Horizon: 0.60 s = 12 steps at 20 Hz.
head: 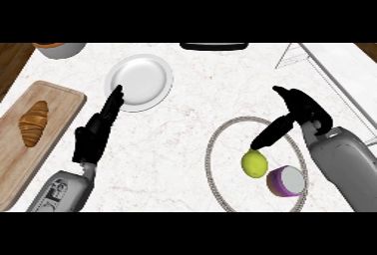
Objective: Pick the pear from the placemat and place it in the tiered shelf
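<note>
Pear (254,163) lies mid-placemat (228,172), ungrasped; right hand (305,117) hangs over the placemat, fingers wide, one reaching the fruit. Next, likely: close, lift toward tiered shelf (324,60) beyond the placemat.

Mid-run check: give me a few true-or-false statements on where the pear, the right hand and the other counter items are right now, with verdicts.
1. The yellow-green pear lies on the round grey-rimmed placemat. True.
2. The right hand is curled round the pear. False: it is open above the pear, one finger reaching down toward its top.
3. The brown croissant sits on the white round plate. False: it lies on the wooden cutting board.
4. A purple round item with a white top lies beside the pear on the placemat. True.
</note>
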Each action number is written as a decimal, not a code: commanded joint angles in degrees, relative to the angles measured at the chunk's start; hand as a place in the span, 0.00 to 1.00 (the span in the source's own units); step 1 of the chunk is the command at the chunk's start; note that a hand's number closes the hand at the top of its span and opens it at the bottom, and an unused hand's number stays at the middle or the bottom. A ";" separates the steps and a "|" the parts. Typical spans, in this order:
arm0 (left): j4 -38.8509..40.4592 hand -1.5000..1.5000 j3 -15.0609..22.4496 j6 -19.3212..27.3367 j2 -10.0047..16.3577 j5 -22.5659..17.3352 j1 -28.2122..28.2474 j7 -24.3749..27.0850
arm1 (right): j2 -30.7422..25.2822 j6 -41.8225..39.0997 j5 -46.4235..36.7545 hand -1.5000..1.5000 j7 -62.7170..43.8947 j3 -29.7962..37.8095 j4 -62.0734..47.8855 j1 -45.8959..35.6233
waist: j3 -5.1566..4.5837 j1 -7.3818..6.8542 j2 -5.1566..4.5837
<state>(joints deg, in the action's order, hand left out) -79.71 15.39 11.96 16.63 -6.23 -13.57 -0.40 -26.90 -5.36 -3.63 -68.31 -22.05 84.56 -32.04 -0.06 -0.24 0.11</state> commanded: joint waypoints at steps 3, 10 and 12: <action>0.19 0.50 -0.63 -0.36 -0.84 0.49 -0.76 -1.17 | 3.68 0.04 -1.80 0.00 -16.03 -0.61 -0.06 -4.42 | -0.03 0.15 0.05; -0.90 0.50 -1.38 -1.71 -0.48 1.03 4.00 2.43 | 4.24 0.20 -3.15 0.00 -10.54 0.79 -3.45 -1.30 | 0.01 0.05 0.01; -1.92 0.50 -2.38 -2.72 0.81 0.63 0.42 -2.09 | 5.12 0.82 -5.17 0.00 -7.71 -1.21 -5.77 1.03 | 0.03 0.13 -0.04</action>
<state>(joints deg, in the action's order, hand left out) -80.87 14.25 10.66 16.02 -5.24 -12.52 -0.75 -23.39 -4.95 -6.87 -67.61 -22.08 80.30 -32.35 -0.05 -0.19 0.11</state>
